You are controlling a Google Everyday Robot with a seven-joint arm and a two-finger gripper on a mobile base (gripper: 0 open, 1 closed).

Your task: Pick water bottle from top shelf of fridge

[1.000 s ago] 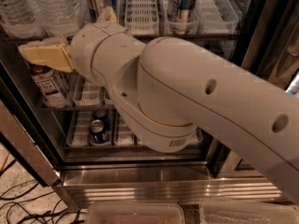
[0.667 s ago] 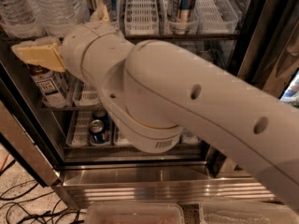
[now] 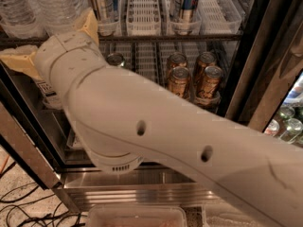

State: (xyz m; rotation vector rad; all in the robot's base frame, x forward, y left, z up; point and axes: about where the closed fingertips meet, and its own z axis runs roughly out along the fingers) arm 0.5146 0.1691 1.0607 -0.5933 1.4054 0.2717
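Note:
Two clear ribbed water bottles (image 3: 19,11) (image 3: 59,6) stand at the left end of the top shelf (image 3: 165,38), a dark rail with white slotted lane trays (image 3: 142,8). My gripper (image 3: 47,36) is at the left, just below and in front of those bottles at rail height. Its tan fingers (image 3: 16,60) are spread apart and hold nothing. My thick white arm crosses the camera view from lower right to upper left. It hides much of the fridge's (image 3: 246,70) lower left racks.
Tall cans (image 3: 184,4) stand in the top shelf lanes. Gold soda cans (image 3: 180,79) stand on the rack below. A labelled bottle (image 3: 47,91) shows partly under my wrist. The stainless base (image 3: 142,186), floor cables (image 3: 19,207) and a clear tub (image 3: 137,216) lie below.
My gripper has shifted a little to the left under the water bottles. My forearm has swung down and left, uncovering the gold cans on the second rack.

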